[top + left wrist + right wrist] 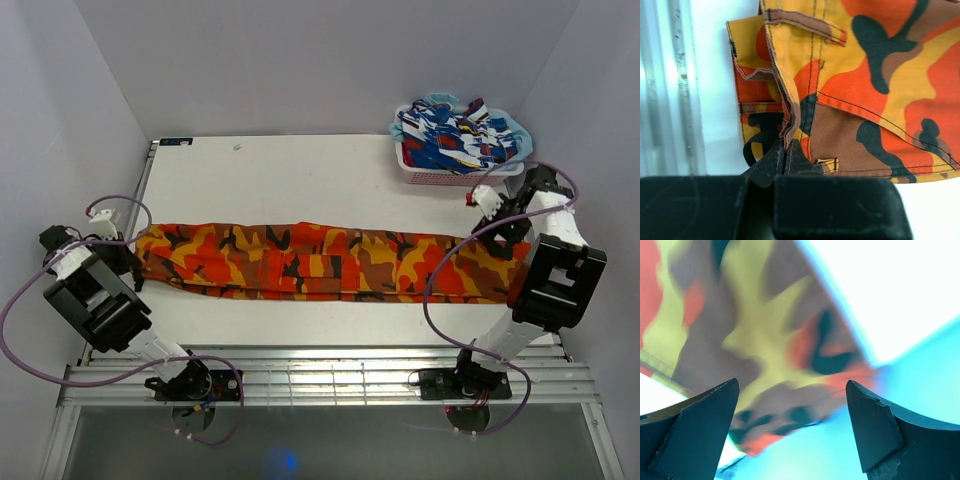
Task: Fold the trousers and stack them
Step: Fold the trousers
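Slippage is the main risk: the left gripper [785, 156] pinches only a thin seam edge at the left end of the trousers [320, 262], stretched in a band across the table [300, 180], so a pull may free it. The right gripper [792, 385] hangs wide open over the other end, holding nothing. The basket [450, 178] at the far right corner holds crumpled blue, white and red cloth [450, 130]
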Robot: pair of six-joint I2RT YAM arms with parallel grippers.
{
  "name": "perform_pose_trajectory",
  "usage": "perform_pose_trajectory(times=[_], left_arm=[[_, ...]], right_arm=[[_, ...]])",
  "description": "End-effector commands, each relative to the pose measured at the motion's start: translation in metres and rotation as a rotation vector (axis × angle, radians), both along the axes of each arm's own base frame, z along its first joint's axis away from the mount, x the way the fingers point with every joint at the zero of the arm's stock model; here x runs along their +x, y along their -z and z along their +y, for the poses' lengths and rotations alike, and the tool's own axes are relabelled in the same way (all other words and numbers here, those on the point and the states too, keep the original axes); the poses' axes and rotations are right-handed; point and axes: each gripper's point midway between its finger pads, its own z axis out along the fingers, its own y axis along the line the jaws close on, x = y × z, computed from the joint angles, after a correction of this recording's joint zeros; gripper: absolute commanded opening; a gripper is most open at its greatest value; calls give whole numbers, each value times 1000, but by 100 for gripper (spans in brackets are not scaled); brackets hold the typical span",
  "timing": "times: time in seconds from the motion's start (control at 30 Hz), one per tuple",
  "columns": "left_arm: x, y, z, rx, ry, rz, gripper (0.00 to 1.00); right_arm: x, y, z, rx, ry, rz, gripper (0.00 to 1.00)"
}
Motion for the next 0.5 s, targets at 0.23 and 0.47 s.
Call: perform_pose_trajectory(times=[0.23,0.47], left_arm=[[-27,-1,-2,59,15,62,0],[-37,-14,9,122,27,29,52]], right_arm=[[82,-114,212,428,-193,-208,93],[110,-83,307,576,-149,-92,81]])
